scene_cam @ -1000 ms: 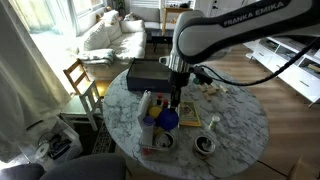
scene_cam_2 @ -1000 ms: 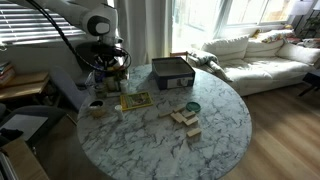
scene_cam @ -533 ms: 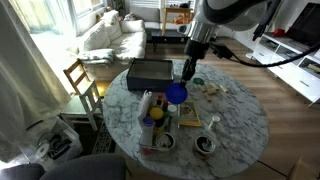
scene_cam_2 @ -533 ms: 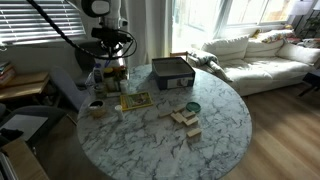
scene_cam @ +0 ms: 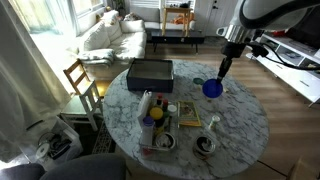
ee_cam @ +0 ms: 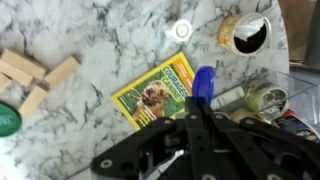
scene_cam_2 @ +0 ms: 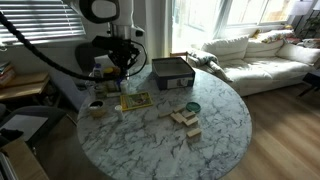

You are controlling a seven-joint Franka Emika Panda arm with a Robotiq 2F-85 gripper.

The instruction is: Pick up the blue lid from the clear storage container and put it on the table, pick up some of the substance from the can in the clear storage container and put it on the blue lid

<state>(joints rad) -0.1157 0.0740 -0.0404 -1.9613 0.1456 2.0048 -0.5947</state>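
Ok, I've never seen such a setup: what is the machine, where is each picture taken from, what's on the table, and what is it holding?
It is one white robot arm ending in a two-fingered claw. Two pictures come from cameras standing in the room on different sides of the round marble-patterned table; the third is from a camera on the arm's wrist, looking down past the claw. On the table: a black rectangular box, pale wooden blocks, a yellow picture booklet, a round tin with a dark inside. The claw is shut on a small round blue plastic lid, held above the table.
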